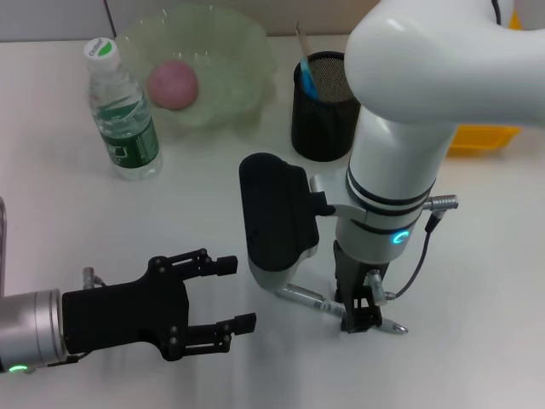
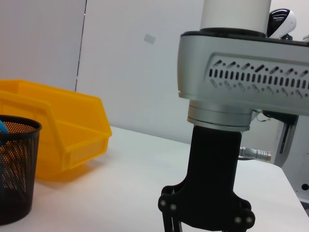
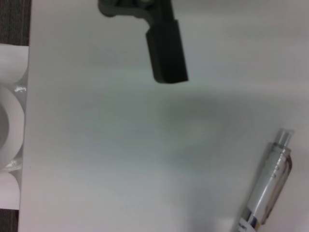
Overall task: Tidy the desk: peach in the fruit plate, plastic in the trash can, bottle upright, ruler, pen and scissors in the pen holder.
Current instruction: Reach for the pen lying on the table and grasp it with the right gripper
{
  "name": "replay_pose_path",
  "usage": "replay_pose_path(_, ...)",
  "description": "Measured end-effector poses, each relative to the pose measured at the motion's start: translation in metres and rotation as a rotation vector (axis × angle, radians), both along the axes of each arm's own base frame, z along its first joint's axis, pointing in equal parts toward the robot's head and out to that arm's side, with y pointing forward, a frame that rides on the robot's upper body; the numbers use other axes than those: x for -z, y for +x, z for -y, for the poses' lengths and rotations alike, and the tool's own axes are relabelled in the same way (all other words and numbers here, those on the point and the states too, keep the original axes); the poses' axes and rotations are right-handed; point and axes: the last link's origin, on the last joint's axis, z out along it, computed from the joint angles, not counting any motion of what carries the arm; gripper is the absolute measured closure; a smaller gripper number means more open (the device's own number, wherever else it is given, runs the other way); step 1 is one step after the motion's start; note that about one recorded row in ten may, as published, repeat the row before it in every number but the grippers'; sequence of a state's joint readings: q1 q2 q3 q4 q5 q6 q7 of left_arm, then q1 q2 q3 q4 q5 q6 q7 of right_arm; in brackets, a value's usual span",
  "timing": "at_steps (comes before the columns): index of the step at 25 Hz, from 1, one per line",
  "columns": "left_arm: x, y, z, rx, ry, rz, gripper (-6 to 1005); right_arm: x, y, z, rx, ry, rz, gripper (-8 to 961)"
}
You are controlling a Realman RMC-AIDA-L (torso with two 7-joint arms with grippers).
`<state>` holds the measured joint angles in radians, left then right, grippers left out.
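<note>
Right gripper (image 1: 364,317) stood down over silver pen (image 1: 304,296) lying on white desk (image 1: 477,281), near mesh pen holder (image 1: 322,106). Whether fingers closed on pen: cannot tell, arm hid them. Advice: grip pen at middle, lift straight, keep level, then tip it upright above holder. Left gripper (image 1: 234,294) waited open, near front edge.

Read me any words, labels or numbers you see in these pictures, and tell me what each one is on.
Nothing can be read for certain.
Water bottle: green label with print, too small to read.
Bottle cap: small green marking, too blurred to read.
Pen: faint marks on the barrel, not legible.
Pen holder, yellow bin, both pincers: no text visible.
</note>
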<state>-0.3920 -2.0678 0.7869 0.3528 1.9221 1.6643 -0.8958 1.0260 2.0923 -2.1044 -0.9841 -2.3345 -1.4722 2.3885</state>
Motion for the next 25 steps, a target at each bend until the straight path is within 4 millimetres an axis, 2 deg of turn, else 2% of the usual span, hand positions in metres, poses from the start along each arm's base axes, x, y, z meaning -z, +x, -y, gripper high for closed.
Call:
replay_pose_path(16,-0.0006,-0.0002,-0.0003,0.001,0.000,-0.001,217,0.0016,-0.0006,0.0015,-0.024,-0.009,0.001,690)
replay_pose_path(21,-0.0008,0.0002,0.0000,0.003,-0.001,0.002,217,0.0021,-0.0004,0.0025,-0.031,-0.014,0.005,822)
replay_pose_path(25,-0.0009,0.0003,0.0001,0.003,-0.002,0.003,217,0.0020,-0.0004,0.0024,-0.032,-0.013,0.006,822)
